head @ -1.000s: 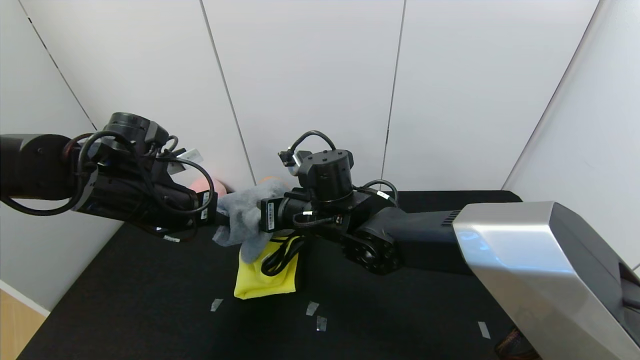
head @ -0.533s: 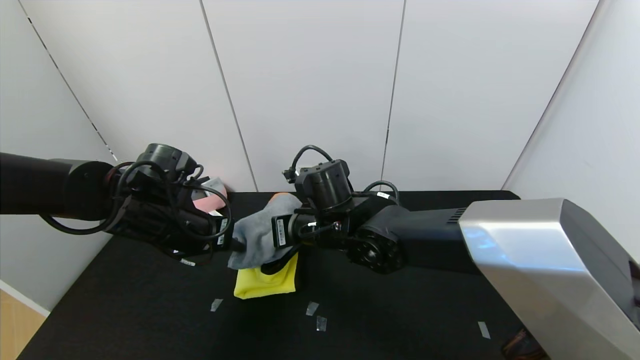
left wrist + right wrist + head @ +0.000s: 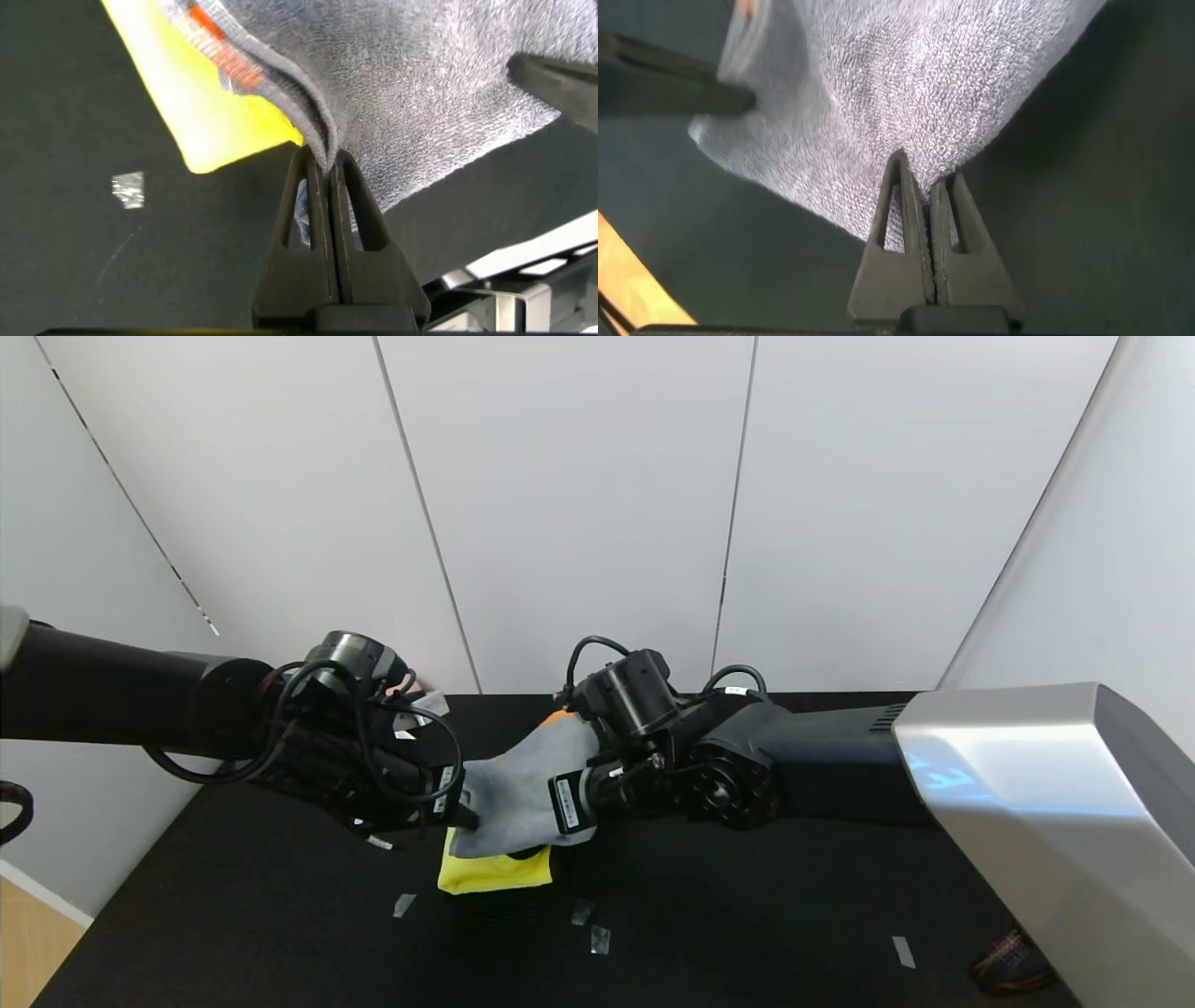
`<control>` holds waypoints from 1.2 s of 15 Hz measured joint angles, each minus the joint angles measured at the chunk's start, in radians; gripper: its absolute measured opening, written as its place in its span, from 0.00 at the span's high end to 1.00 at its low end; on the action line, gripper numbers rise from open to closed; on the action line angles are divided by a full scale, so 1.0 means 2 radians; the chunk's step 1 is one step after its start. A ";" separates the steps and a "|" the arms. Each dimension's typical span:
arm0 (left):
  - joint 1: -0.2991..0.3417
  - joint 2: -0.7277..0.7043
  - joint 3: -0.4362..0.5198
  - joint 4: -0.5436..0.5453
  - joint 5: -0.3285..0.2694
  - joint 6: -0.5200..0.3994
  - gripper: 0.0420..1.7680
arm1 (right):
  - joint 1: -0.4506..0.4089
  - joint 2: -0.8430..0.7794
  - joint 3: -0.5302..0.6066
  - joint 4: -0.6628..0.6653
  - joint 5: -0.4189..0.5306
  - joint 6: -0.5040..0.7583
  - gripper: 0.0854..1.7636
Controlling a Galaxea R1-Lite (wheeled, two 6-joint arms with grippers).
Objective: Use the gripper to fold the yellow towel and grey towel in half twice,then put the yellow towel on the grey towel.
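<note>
pinching opposite edges of the grey towel, both grippers' fingers hold it over the yellow towel.

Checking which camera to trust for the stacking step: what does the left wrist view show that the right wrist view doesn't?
Only the left wrist view shows the yellow towel lying under the grey towel, the grey towel's orange stripe, and the left gripper shut on its layered edge. Only the right wrist view shows the right gripper shut on another edge of the grey towel. Both show the grey towel stretched over the black table.
</note>
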 joint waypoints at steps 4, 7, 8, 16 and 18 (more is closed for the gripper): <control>-0.014 0.012 0.002 0.004 0.002 0.010 0.96 | -0.001 0.005 0.009 0.002 0.000 0.001 0.98; -0.020 0.016 0.001 0.004 0.002 0.010 0.96 | -0.002 0.013 0.009 0.001 -0.004 0.001 0.98; -0.021 0.016 0.001 0.004 0.003 0.010 0.89 | -0.002 0.015 0.010 0.001 -0.008 0.001 0.91; -0.022 -0.010 -0.004 0.017 0.048 0.022 0.34 | -0.004 0.000 0.013 0.019 -0.011 0.000 0.35; -0.021 -0.022 -0.006 0.034 0.075 0.041 0.27 | -0.011 -0.013 0.016 0.054 -0.013 -0.003 0.28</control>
